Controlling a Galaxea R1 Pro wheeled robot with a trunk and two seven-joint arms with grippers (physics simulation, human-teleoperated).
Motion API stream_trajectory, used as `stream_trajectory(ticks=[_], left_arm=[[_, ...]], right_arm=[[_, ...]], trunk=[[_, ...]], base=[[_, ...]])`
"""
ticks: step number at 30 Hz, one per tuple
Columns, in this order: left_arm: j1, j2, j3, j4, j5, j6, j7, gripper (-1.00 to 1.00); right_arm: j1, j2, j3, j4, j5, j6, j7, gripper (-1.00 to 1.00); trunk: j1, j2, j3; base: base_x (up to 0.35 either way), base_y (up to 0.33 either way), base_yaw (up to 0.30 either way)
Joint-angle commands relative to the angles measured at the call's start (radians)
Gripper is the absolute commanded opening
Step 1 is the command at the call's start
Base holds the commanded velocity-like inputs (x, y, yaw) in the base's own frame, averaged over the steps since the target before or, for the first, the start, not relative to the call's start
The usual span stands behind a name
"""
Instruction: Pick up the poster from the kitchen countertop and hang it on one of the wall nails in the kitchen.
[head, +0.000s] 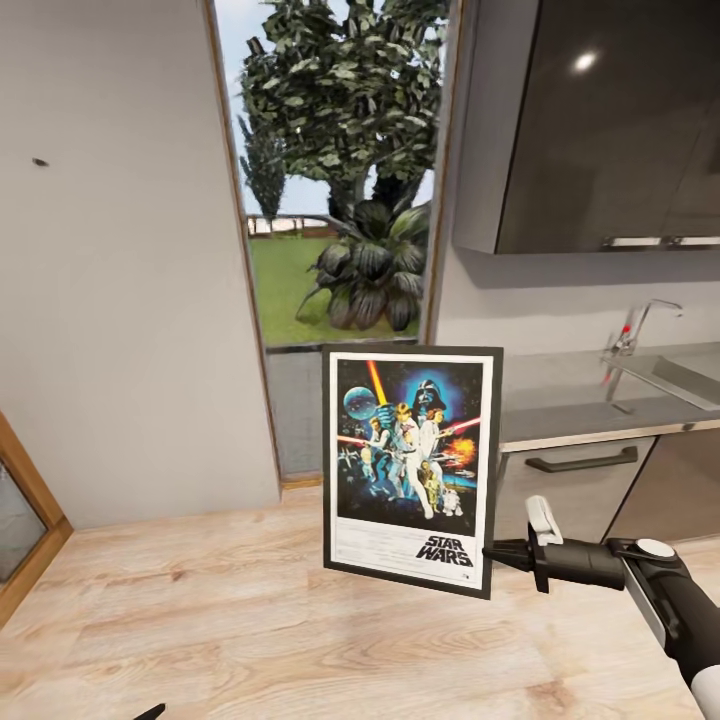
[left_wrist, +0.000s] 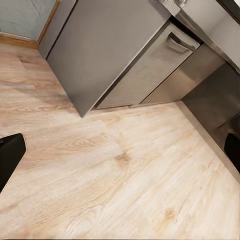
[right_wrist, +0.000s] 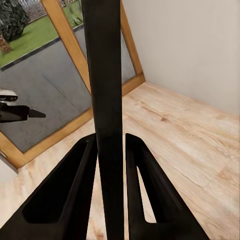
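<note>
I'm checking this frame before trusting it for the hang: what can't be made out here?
- Poster back and hanger: turned away in the head view; edge-on between the right gripper fingers in its wrist view.
- Wall nail: a tiny dark speck, shape unclear.
- Left gripper: only dark fingertips at the wrist picture's edges.

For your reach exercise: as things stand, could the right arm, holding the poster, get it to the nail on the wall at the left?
Probably not yet. The right gripper holds the poster low over the wood floor, while the nail sits high on the wall, far left. Nothing blocks the way; it just looks too far.
</note>
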Motion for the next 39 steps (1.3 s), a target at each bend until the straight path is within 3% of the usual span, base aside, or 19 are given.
stream_trajectory(ticks=[1,39], left_arm=[[-0.001,0.000,-0.004,0.000,0.005,-0.007,-0.002,1.00],[-0.001,0.000,-0.004,0.000,0.005,-0.005,-0.002,1.00]], right_arm=[[-0.001,0.000,0.000,-0.001,-0.002,0.013,0.005,-1.00],[-0.001,0.001,0.000,0.001,-0.004,0.013,0.006,-1.00]], trunk=[[0.001,-0.002,-0.002],[0.001,-0.002,-0.002]], base=[[0.000,0.273,0.000],[0.042,0.330,0.000]])
